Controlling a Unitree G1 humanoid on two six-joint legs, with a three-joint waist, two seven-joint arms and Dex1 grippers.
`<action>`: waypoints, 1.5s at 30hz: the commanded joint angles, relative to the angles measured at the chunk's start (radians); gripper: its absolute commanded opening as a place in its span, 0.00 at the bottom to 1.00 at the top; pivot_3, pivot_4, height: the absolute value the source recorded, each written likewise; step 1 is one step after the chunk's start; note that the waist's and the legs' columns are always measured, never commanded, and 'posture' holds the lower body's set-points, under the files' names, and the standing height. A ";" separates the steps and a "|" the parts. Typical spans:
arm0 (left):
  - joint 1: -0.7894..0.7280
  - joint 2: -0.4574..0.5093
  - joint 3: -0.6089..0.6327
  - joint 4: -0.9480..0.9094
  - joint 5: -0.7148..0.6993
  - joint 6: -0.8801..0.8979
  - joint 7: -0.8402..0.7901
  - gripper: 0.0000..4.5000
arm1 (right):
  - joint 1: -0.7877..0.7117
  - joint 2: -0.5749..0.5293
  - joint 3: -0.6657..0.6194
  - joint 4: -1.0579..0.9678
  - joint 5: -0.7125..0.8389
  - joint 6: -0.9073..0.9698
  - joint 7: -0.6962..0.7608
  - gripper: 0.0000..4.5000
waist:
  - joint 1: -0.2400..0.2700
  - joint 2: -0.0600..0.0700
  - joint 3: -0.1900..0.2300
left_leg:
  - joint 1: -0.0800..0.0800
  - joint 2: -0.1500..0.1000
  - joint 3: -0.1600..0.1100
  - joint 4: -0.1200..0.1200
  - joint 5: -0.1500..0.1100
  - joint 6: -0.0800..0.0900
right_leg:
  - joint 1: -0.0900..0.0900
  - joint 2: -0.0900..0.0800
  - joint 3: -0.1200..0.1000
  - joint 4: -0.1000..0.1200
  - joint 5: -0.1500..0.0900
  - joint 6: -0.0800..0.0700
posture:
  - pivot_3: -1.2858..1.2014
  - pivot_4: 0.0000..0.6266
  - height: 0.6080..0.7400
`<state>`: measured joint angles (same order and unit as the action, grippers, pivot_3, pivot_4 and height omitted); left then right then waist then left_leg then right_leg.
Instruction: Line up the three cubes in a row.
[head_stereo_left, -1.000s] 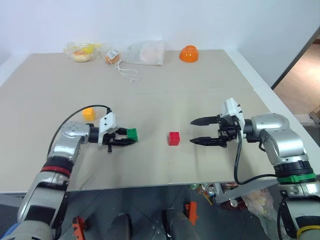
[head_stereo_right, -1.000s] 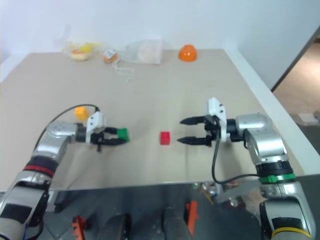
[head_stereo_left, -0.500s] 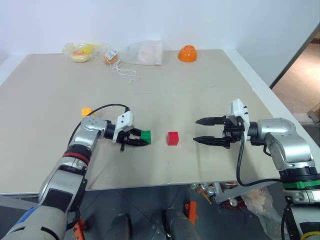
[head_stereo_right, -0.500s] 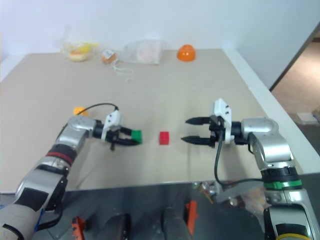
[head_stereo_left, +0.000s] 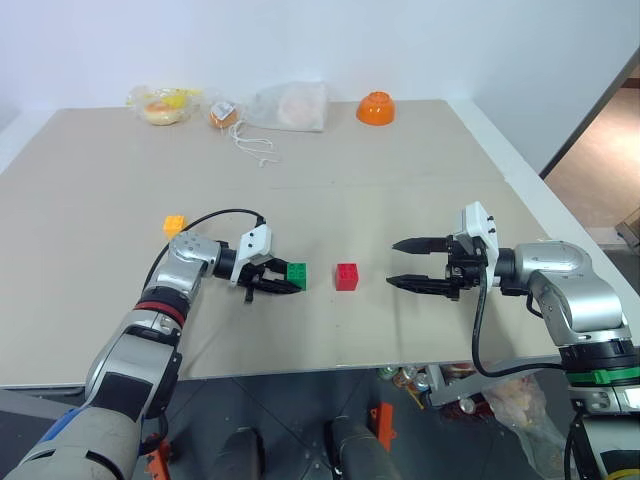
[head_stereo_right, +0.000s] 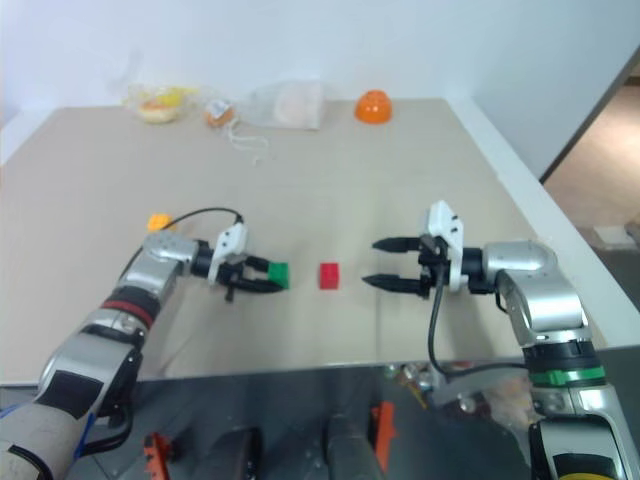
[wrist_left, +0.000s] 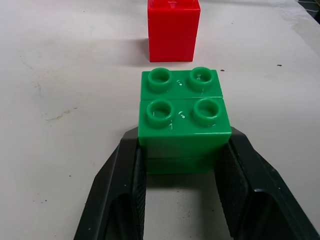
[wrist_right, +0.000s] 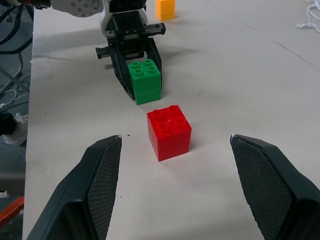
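Near edge first: left gripper (head_stereo_left: 285, 280) clamped with both fingers (wrist_left: 125, 175) on the green cube (head_stereo_left: 296, 275), cube sitting on the tan surface (head_stereo_left: 400, 200) just at 9 o'clock of the red cube (head_stereo_left: 347, 276), a small gap between them. At 3 o'clock of the red cube, right gripper (head_stereo_left: 412, 263) pointing toward it, fingers (wrist_right: 102, 170) spread wide and holding nothing, tips apart from the cube. Farther out, at about 10 o'clock from the green cube and well apart, the yellow-orange cube (head_stereo_left: 175, 225), alone and out of line with the other two.

Likely trouble from here: pushing the green cube on and knocking the red one askew, or opening the fingers unevenly and twisting the green cube out of the row. Also a risk of dragging the cube back on retreat if a finger catches its side. Third cube not yet brought in, so row unfinished.

Far edge, 12 o'clock: an orange bowl (head_stereo_left: 376, 107), contents not visible; clear plastic bags (head_stereo_left: 290, 106) with pale and yellow items, too small to name.
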<state>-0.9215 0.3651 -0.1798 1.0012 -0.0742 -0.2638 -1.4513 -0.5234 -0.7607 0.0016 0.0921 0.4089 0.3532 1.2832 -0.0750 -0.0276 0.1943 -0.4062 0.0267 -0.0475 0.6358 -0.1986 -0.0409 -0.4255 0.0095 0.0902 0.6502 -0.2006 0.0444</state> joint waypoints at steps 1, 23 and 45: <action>0.007 -0.001 0.007 -0.002 0.007 -0.025 -0.011 0.53 | -0.010 -0.013 -0.028 -0.036 0.018 0.003 -0.002 0.80 | 0.000 0.000 0.000 | 0.000 0.000 0.000 0.000 0.000 0.000 | 0.000 0.000 0.000 0.000 0.000 0.000 | 0.52 0.24 1.00; 0.422 0.361 0.160 -0.490 -0.101 0.151 0.120 0.89 | -0.167 0.096 0.019 0.018 0.018 -0.007 0.004 0.80 | -0.043 0.000 0.000 | 0.012 0.006 0.004 -0.004 0.000 0.001 | -0.001 0.009 0.010 0.011 -0.002 -0.007 | 0.52 0.24 1.00; 0.869 0.074 0.480 -1.294 -0.199 0.774 1.095 0.89 | -0.344 0.269 0.083 0.198 -0.056 -0.117 -0.019 0.80 | -0.024 -0.003 0.000 | 0.011 0.001 0.004 -0.005 0.000 0.000 | -0.001 0.003 0.007 0.014 -0.007 -0.005 | 0.52 0.24 1.00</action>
<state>-0.0400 0.4396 0.2892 -0.2541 -0.2988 0.5061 -0.4016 -0.8383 -0.4961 0.0844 0.2996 0.3524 0.2546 1.2584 -0.0989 -0.0305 0.1944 -0.3949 0.0282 -0.0439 0.6304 -0.1990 -0.0405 -0.4265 0.0130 0.0977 0.6638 -0.2071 0.0388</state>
